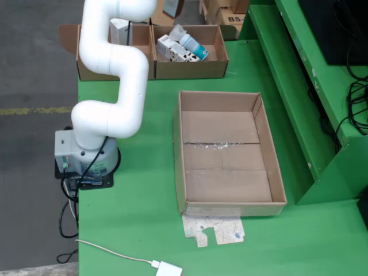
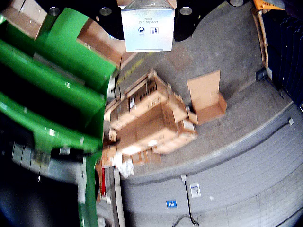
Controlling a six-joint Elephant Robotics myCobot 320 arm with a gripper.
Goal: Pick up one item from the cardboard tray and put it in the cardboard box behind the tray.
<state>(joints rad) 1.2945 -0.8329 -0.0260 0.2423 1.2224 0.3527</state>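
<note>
Nearest the fixed camera, a white cable and plug (image 1: 168, 268) lie on the green surface (image 1: 138, 195), with a flat scrap of printed card (image 1: 214, 229) just in front of the tray. The cardboard tray (image 1: 181, 161) sits mid-surface and its floor shows nothing left inside. To its left in this view stands the arm (image 1: 112, 75) on its base (image 1: 86, 158), rising out of the top of the frame, so the fixed view does not show the end effector.

The riding view does: the end effector (image 2: 147, 9) holds a small white carton (image 2: 147, 30) at its top edge, carried high and tilted, looking out past the green frame toward stacked cartons on the floor. The black body beside the carton is all that shows of the grip.

The pick looks done and the carry is in hand. Next the carton must come over the cardboard box (image 1: 190, 52) at the far edge, which already holds a few packs (image 1: 183, 47), then be lowered and let go. That box has raised walls and flaps, and a second box (image 1: 115, 54) touches it on the left; free room lies above the tray, while the green shelving (image 1: 305, 86) crowds the right.
</note>
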